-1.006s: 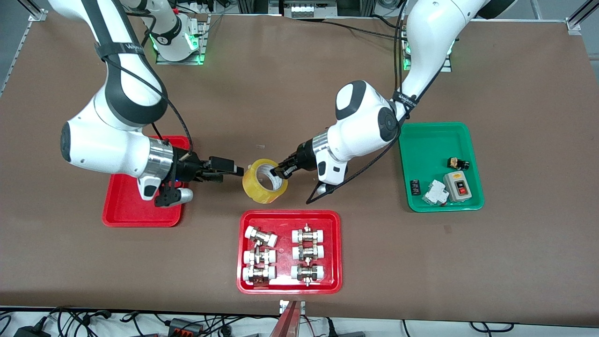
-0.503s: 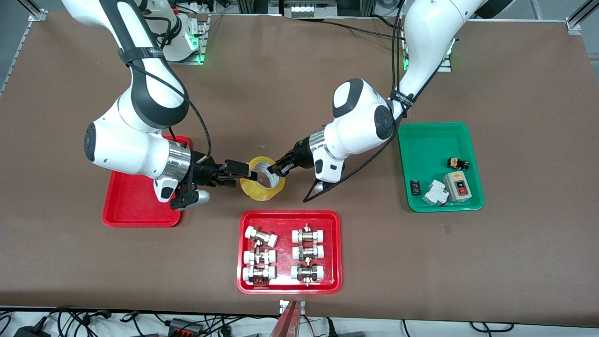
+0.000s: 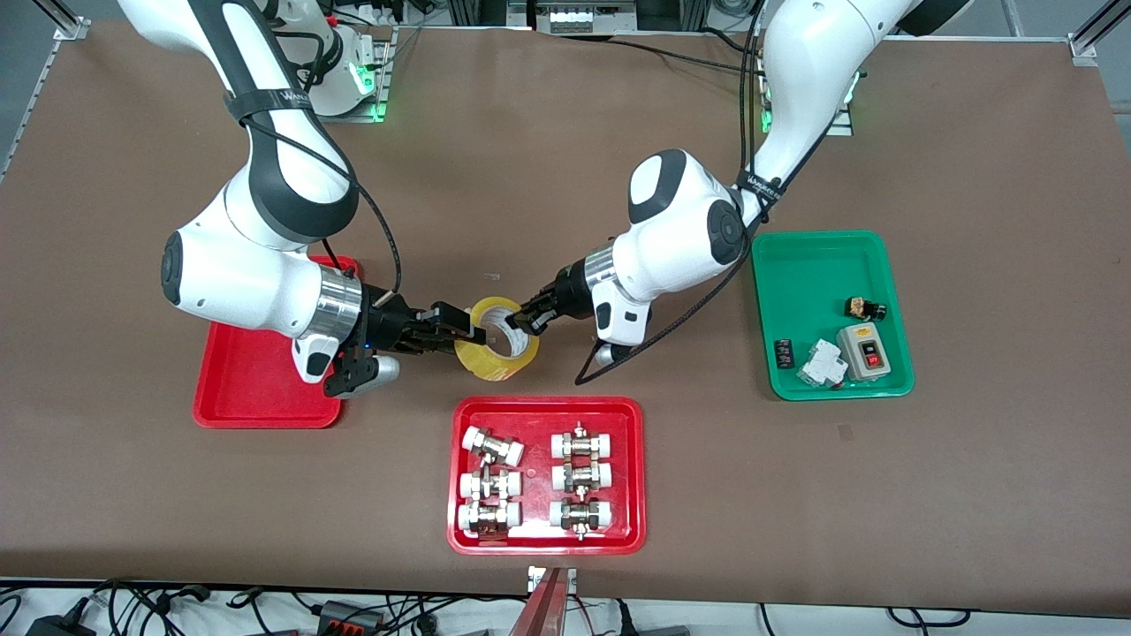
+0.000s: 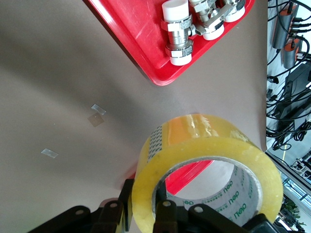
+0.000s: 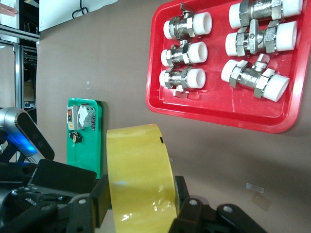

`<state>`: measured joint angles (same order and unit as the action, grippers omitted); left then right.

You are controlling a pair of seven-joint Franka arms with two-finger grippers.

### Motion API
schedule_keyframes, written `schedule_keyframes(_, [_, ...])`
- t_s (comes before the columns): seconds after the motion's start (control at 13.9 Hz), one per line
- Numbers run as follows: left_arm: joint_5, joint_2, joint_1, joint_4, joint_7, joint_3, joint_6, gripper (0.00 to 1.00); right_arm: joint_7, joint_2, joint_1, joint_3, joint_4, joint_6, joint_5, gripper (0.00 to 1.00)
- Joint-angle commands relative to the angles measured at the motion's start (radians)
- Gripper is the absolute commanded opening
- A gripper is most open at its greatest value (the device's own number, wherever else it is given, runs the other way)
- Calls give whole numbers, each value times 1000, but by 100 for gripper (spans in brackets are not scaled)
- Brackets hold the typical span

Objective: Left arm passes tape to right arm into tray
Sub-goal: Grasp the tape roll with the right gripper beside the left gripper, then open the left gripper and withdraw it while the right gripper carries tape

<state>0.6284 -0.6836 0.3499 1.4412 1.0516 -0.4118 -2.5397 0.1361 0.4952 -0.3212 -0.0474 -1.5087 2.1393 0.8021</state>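
The yellow tape (image 3: 484, 363) hangs upright above the brown table, between the two arms. My left gripper (image 3: 523, 323) is shut on the tape's wall, one finger inside the ring and one outside; the left wrist view shows the tape (image 4: 204, 138) in the left gripper (image 4: 146, 196). My right gripper (image 3: 468, 333) is closing on the other end of the roll, with its fingers at the roll's two flat faces. The right wrist view shows the tape (image 5: 138, 165) filling the right gripper (image 5: 141, 194). The plain red tray (image 3: 239, 402) lies under the right arm's wrist.
A red tray (image 3: 459, 530) with several white-capped metal fittings lies nearer the front camera than the tape. A green tray (image 3: 795, 291) holding a switch box and small parts lies toward the left arm's end of the table.
My right gripper moved in a little further at the tape, and its fingers began to close on the roll. My left gripper kept its hold and shifted the tape slightly toward the right arm.
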Motion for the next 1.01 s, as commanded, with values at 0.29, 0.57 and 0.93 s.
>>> schedule_keyframes(0.29, [8,18,-28,-34,-21,7,-1,100,10,13,-5,9,19,5,11,0])
schedule_keyframes(0.57, [-172,127,-173,-10,-28,11,126,100,13,16,31,18,47,-13,9,0])
schedule_keyframes(0.93, [-403,243,-400,-119,-228,10,809,100,127,16,200,18,38,-249,12,0])
